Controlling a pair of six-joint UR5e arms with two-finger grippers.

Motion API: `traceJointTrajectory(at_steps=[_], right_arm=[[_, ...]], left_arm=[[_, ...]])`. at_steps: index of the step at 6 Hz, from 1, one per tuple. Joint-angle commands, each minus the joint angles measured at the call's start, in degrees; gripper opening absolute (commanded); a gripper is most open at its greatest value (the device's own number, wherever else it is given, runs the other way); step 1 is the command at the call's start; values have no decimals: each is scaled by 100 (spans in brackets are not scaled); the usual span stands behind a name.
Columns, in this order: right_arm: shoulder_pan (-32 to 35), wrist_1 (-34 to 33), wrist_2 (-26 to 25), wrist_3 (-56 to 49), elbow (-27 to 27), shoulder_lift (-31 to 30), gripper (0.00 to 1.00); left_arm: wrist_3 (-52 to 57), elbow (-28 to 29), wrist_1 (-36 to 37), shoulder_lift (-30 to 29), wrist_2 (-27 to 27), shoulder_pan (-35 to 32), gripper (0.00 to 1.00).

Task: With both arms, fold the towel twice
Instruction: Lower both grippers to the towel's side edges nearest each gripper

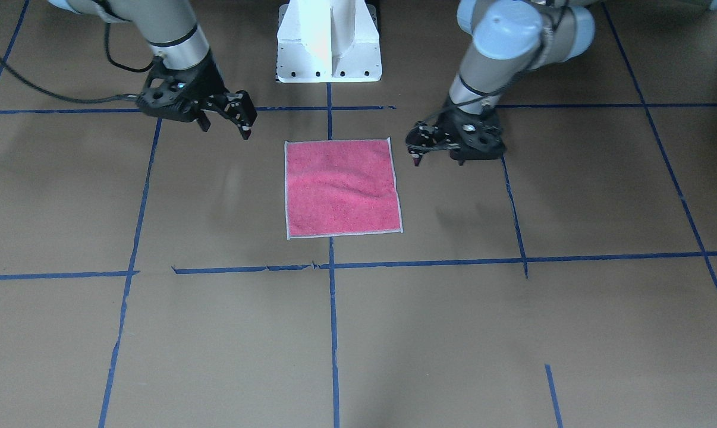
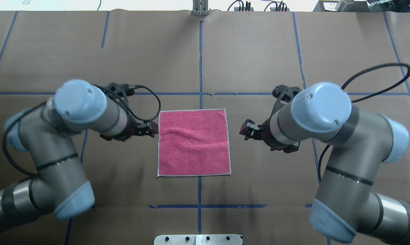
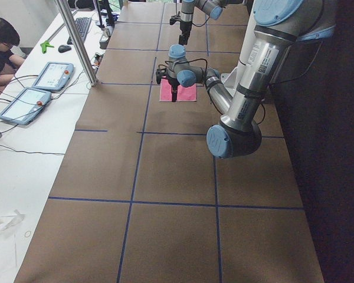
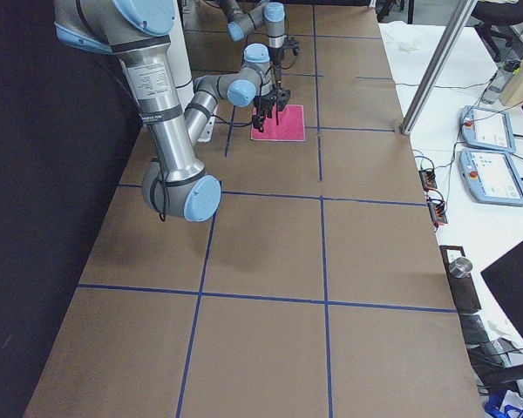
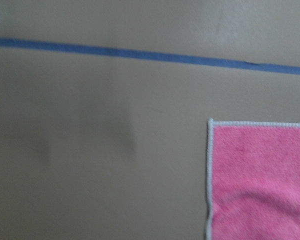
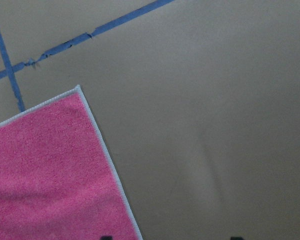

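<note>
I am looking at the towel [image 2: 193, 143] lying flat and pink face up in the middle of the table [image 2: 259, 51]. It is sitting astride the centre tape line [image 2: 200, 58], with a shallow ripple running across it.

I am judging it to be light, soft and limp: it is going to sag and drag rather than hold a shape, and the terry should be giving the pads good friction. I am planning to pinch it at two corners on one side, right on the pale stitched hem, where the cloth is firmest, and to lift both together so the fold is landing square.

The left gripper [image 2: 152, 129] is hanging low at the towel's 9 o'clock in the overhead view, just beside the edge, fingers pointing down and spread, gripping nothing. The right gripper [image 2: 245, 130] is sitting at 3 o'clock, a little apart from the edge and seemingly higher off the table, jaws likewise parted and empty. Both forearms are reaching inward from the robot's side, wrists bent over.
</note>
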Motion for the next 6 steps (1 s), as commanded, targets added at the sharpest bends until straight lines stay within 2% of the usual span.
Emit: traceJointTrajectory(at_steps=[1,2,3,4,6], right_arm=[[-360,176,-310,614,-93,49,83],[-387,465,-311,660,-146,40,84],[-387,468,-311,652,-155,31,85],[-387,468,-311,652,-155,31,85],[-387,468,-311,652,-155,31,86]], left_arm=[[-1245,-14,-22,-115,761,748,94],[-1599,29,-22,-176,1042,1125,85],[-1707,64,-22,-177,1097,1154,74],[-1716,91,-31,-185,1098,1155,68],[-1708,170,-31,-212,1089,1172,66]])
